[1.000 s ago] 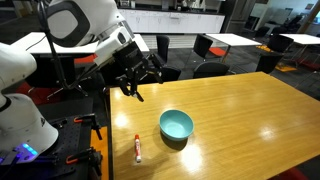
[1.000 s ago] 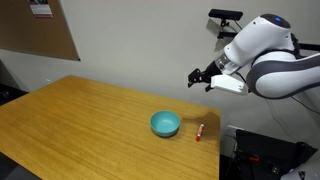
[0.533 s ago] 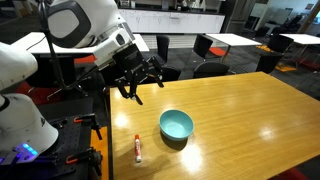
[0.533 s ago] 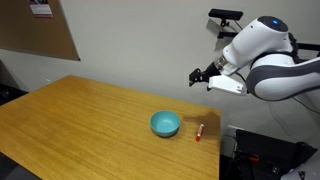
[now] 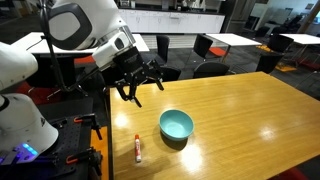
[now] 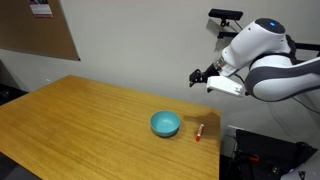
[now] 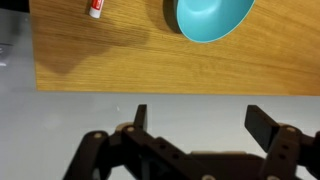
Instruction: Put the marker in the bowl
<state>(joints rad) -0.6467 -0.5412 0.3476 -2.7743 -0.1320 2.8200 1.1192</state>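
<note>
The small red marker (image 5: 137, 148) with a white end lies flat on the wooden table near its edge, beside the teal bowl (image 5: 176, 124). Both also show in an exterior view, marker (image 6: 199, 132) and bowl (image 6: 165, 124). In the wrist view the marker's white end (image 7: 96, 8), some of its red and part of the bowl (image 7: 210, 18) show at the top. My gripper (image 5: 133, 92) hangs high above the table's edge, well apart from both, open and empty; it also shows in an exterior view (image 6: 200, 77) and in the wrist view (image 7: 200, 118).
The wooden table (image 5: 240, 110) stretches wide beyond the bowl. Its near edge (image 7: 170, 88) shows in the wrist view, with grey wall below. Chairs and other tables (image 5: 215, 45) stand behind. A cork board (image 6: 40, 30) hangs on the wall.
The gripper has shifted slightly, a little lower and toward the table. Marker and bowl have not moved.
</note>
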